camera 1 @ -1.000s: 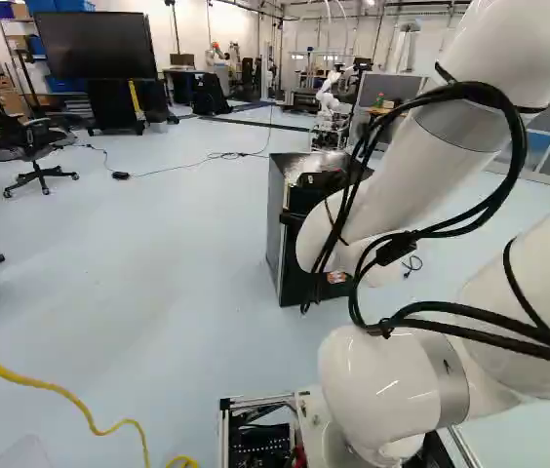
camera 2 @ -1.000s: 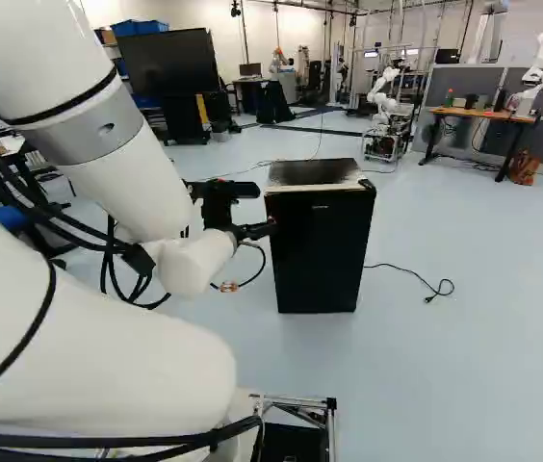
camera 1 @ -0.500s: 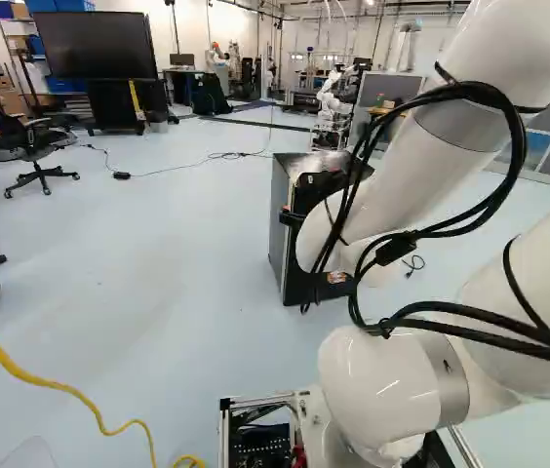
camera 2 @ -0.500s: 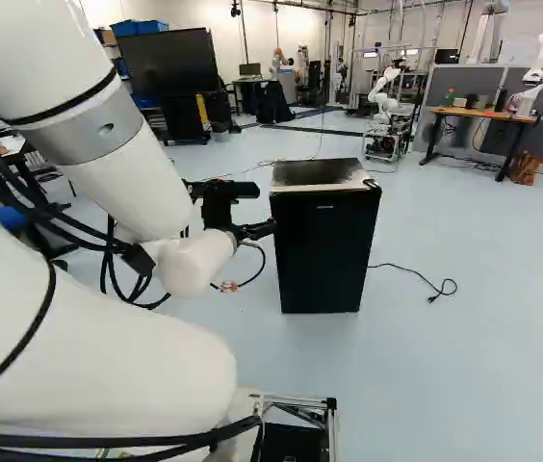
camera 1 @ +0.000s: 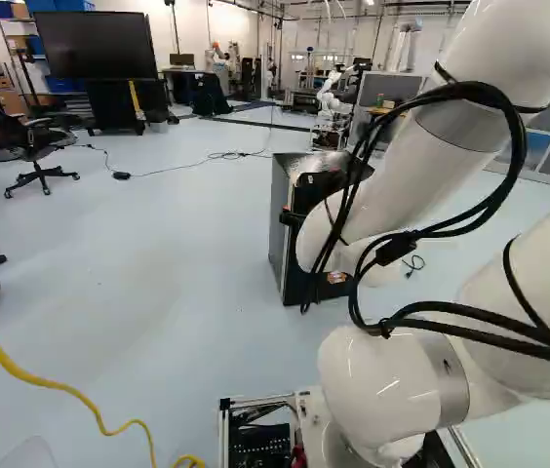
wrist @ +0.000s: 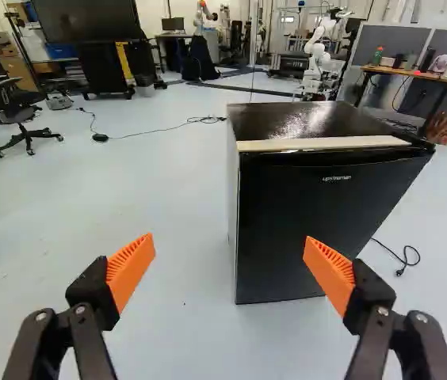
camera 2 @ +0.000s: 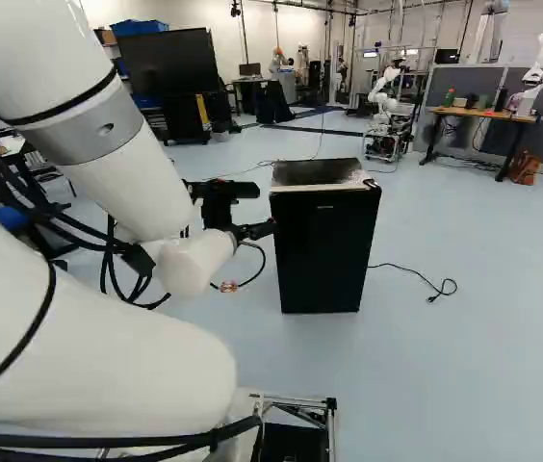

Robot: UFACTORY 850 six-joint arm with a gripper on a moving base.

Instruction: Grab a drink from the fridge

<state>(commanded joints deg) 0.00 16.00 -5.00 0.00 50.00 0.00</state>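
In the right base view the gripper (camera 2: pixel 260 229) reaches toward the upper front of the black fridge (camera 2: pixel 322 255), by its left edge in that view; the distance between them is hard to judge there. The wrist view shows the gripper (wrist: pixel 230 265) open, its orange pads (wrist: pixel 131 265) wide apart and nothing gripped. Ahead of it stands the fridge (wrist: pixel 311 222), upright with its door shut, mostly beyond one finger. The arm partly covers the fridge (camera 1: pixel 280 224) in the left base view. Its inside is hidden.
A power cord (camera 2: pixel 416 279) with a plug lies on the floor beside the fridge. A yellow cable (camera 1: pixel 60 390) runs near the base. Farther off are an office chair (camera 1: pixel 31 146), a large screen (camera 1: pixel 95 44), a desk (camera 2: pixel 478 114) and another robot (camera 2: pixel 382 101).
The base has moved slightly: the fridge, cord and yellow cable have shifted a little in the base views. The arm keeps its pose against its lowest joint.
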